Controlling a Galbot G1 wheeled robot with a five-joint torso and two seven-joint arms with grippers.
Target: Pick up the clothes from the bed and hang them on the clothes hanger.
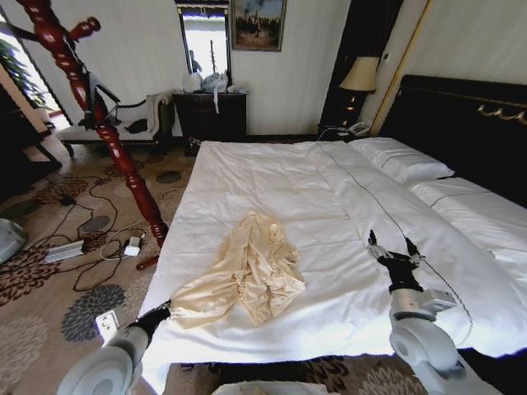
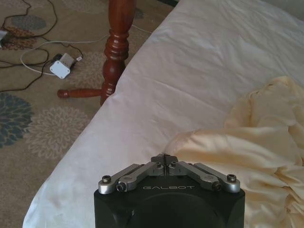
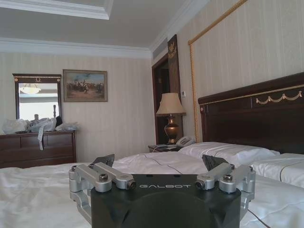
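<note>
A cream shirt (image 1: pixel 247 271) lies crumpled on the white bed (image 1: pixel 329 197). The left claw (image 2: pixel 164 159) is clenched at its sleeve edge. The right claw (image 1: pixel 394 249) hovers open above the sheet.

Left arm reaches forward low from the robot's left side, its black left gripper (image 1: pixel 167 309) with silver linkages (image 2: pixel 164 159) has fingers pressed together. Right arm is raised on the right, wrist level, black right gripper (image 1: pixel 393 246) pointing forward with fingers (image 3: pixel 104 159) spread wide apart.
</note>
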